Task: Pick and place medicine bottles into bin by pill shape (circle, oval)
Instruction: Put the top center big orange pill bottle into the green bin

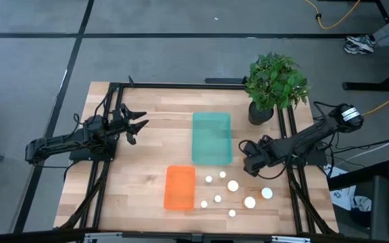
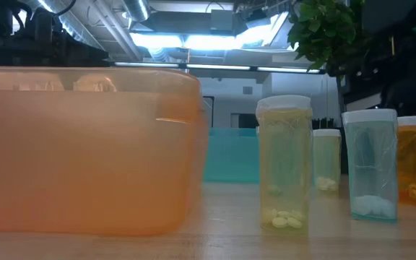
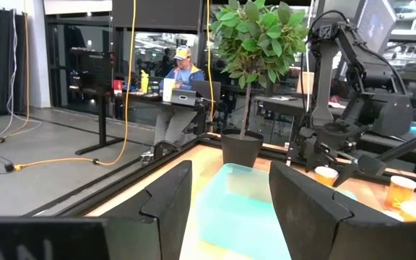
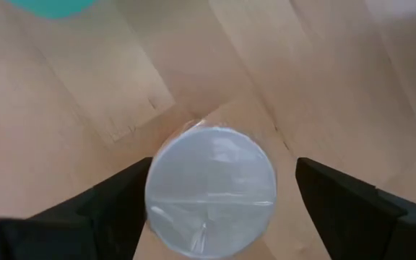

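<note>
Several white-capped medicine bottles (image 1: 233, 185) stand upright on the wooden table near its front edge, right of the orange bin (image 1: 179, 187). The low view shows some of them (image 2: 285, 162) with pills at the bottom. My right gripper (image 1: 251, 164) hangs over the far right end of the group, pointing down. It is open, with its fingers (image 4: 121, 206) standing on either side of one bottle's white cap (image 4: 211, 188); I see no hold. My left gripper (image 1: 138, 125) is open and empty at the table's left, above the wood.
A teal bin (image 1: 211, 138) stands at the table's middle, beyond the orange bin. A potted plant (image 1: 272, 84) stands at the far right corner. A black frame runs along the table's sides. A person sits at a desk in the room beyond (image 3: 179, 68).
</note>
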Motion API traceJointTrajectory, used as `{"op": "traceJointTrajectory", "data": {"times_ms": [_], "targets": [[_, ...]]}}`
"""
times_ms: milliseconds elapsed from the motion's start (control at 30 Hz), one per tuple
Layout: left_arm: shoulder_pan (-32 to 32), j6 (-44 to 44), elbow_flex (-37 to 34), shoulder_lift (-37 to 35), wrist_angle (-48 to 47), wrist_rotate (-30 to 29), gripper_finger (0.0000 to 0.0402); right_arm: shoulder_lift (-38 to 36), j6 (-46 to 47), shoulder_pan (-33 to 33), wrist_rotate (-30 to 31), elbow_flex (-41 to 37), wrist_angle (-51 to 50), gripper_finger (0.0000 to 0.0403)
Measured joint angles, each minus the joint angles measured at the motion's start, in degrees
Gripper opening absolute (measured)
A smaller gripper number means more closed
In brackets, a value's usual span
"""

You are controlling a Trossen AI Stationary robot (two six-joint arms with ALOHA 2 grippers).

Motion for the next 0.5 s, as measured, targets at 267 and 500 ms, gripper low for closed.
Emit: {"op": "traceJointTrajectory", "data": {"times_ms": [267, 500], "targets": [[0.0, 0.0, 0.0, 0.0, 0.0, 0.0, 0.0177, 0.1, 0.0, 0.0, -0.5, 0.0, 2.5, 0.0298], [0.0, 0.0, 0.0, 0.0, 0.0, 0.0, 0.0177, 0.1, 0.0, 0.0, -3.8, 0.0, 2.6, 0.0218]]}}
